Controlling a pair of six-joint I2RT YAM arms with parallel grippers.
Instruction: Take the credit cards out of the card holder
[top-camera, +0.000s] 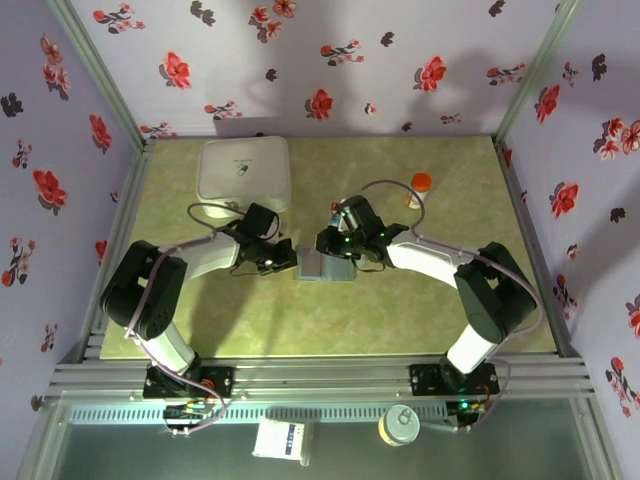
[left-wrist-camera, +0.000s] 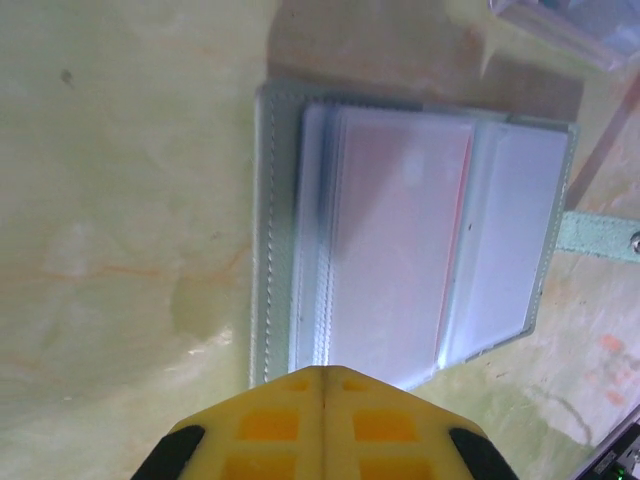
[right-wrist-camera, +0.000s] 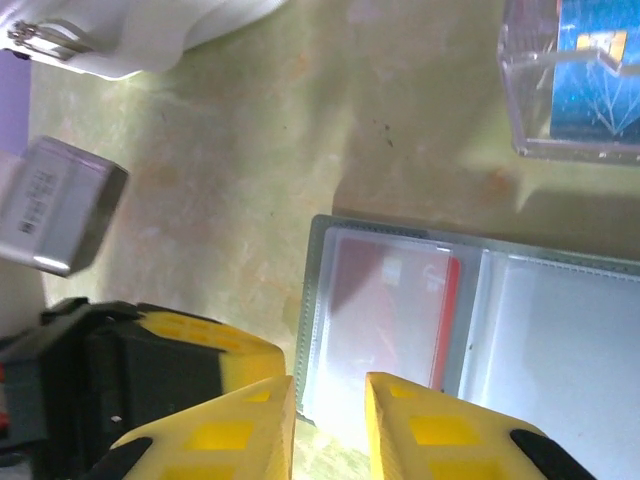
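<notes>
The card holder (top-camera: 322, 266) lies open on the green table between both arms. Its clear sleeves face up in the left wrist view (left-wrist-camera: 420, 240) and the right wrist view (right-wrist-camera: 520, 330). A red-orange credit card (right-wrist-camera: 447, 320) sits under the sleeve of one panel, its red edge (left-wrist-camera: 462, 220) showing. A blue-teal credit card (right-wrist-camera: 590, 80) lies in a clear tray. My left gripper (left-wrist-camera: 323, 372) is shut with nothing in it, its tip over the holder's near edge. My right gripper (right-wrist-camera: 330, 400) stands slightly open over the holder's edge, the sleeve's rim showing in the gap.
A big white rounded box (top-camera: 245, 172) stands at the back left. The clear plastic tray (right-wrist-camera: 530, 100) sits just beyond the holder. An orange-capped bottle (top-camera: 421, 185) stands at the back right. The holder's strap (left-wrist-camera: 598, 232) sticks out sideways.
</notes>
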